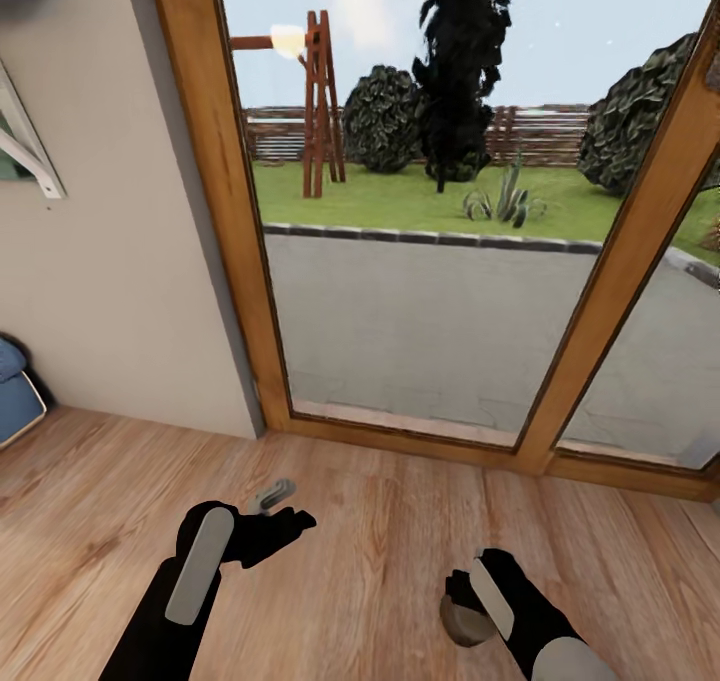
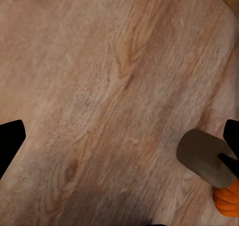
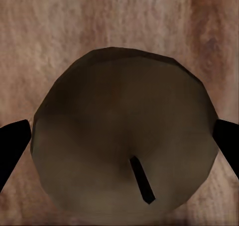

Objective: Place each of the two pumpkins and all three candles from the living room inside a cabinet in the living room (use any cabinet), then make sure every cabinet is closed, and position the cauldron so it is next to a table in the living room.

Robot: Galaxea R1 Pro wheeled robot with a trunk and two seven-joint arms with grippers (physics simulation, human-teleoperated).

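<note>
Nearest the robot, the black right hand [image 1: 472, 601] hung low over the pale-brown wooden plank floor [image 1: 380, 521], and a stubby grey-beige cylindrical candle [image 1: 462, 621] sat between its fingers; in the right wrist view that candle [image 3: 124, 131] showed its round top and short dark wick, with the two black fingertips [image 3: 12, 146] standing at either side of it, at its rim. They held the candle between them, though whether it was touching the floor or clear of it could not be told. To the left, the black left hand [image 1: 275, 521] hovered above bare planks with its fingers spread wide and nothing between them. In the left wrist view the grey-beige candle [image 2: 204, 159] showed at one edge, held by the right hand, and just beside it peeked part of a small bright-orange ribbed pumpkin [image 2: 228, 198], cut off by the frame. Farther off, the floor met a beige wall [image 1: 120, 291] and a tall glass door with an orange-brown wooden frame [image 1: 225, 211]. Beyond the glass lay grey paving [image 1: 420, 321], a green lawn [image 1: 400, 196], dark shrubs [image 1: 385, 121] and a brown slatted fence [image 1: 540, 131].
</note>
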